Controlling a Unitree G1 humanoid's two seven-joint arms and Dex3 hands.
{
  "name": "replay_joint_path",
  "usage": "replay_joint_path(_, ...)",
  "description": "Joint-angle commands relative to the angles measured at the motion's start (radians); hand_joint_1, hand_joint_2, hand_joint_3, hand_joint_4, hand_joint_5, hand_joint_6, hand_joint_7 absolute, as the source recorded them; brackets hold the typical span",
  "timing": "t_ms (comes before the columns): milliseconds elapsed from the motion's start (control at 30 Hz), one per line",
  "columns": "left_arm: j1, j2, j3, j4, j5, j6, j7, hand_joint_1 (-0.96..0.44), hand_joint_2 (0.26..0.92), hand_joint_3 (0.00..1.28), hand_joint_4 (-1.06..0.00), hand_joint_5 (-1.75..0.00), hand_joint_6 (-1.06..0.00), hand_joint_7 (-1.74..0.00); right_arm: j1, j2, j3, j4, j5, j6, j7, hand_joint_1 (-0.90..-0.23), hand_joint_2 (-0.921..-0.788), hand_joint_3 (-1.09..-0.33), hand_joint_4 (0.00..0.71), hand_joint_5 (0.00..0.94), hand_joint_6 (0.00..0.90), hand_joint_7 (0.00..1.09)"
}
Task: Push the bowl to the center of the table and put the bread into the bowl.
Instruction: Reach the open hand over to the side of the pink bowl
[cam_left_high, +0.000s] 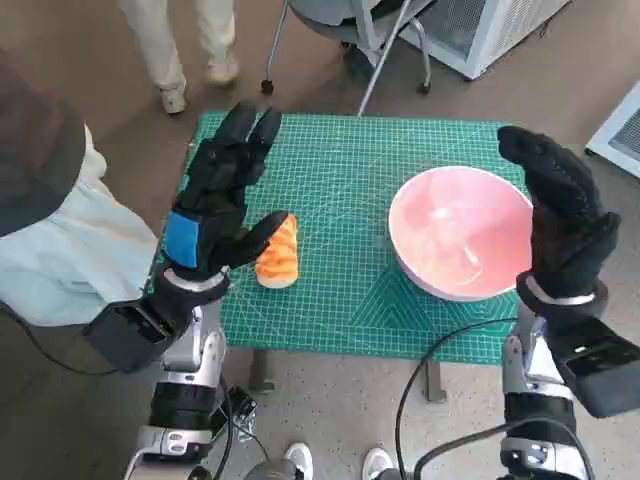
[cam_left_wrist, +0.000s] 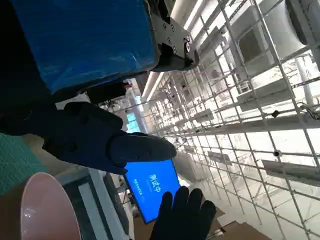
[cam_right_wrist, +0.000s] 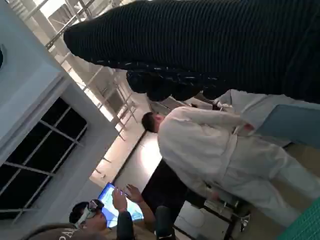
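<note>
A green cutting mat (cam_left_high: 340, 190) covers the small table. On its right part sits the pink bowl (cam_left_high: 460, 232), empty. The right hand (cam_left_high: 562, 215) is raised just beside the bowl's right rim, fingers straight and holding nothing. The left hand (cam_left_high: 222, 192) hovers over the mat's left side, fingers spread, empty. The bread (cam_left_high: 279, 252) lies just beside its thumb, left of the bowl.

left robot hand (cam_left_high: 222, 195) raised, fingers apart, right robot hand (cam_left_high: 562, 215) seemingly open too
</note>
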Motion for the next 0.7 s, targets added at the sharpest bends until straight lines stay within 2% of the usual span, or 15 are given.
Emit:
replay_joint_path(33, -0.018, 0.004, 0.003, 0.007, 0.005, -0.013, 0.004, -0.43, 0.921, 0.26, -0.29, 0.00, -0.27, -0.19, 0.007, 0.006, -0.001, 0.015, -0.007, 0.012, -0.008, -0.573, -0.921, -0.827, 0.331, 0.001, -0.001, 0.78)
replay_joint_path(367, -0.030, 0.004, 0.001, 0.019, -0.006, -0.015, -0.007, -0.42, 0.921, 0.26, -0.29, 0.00, -0.25, -0.19, 0.006, 0.005, -0.003, 0.018, -0.017, 0.010, -0.019, -0.577, -0.921, -0.827, 0.331, 0.001, -0.001, 0.80)
replay_joint_path(700, -0.039, 0.002, 0.003, 0.032, -0.025, -0.011, -0.031, -0.44, 0.921, 0.26, -0.29, 0.00, -0.25, -0.20, 0.005, 0.008, 0.001, 0.016, -0.004, 0.010, -0.010, -0.581, -0.921, -0.830, 0.332, 0.001, -0.001, 0.80)
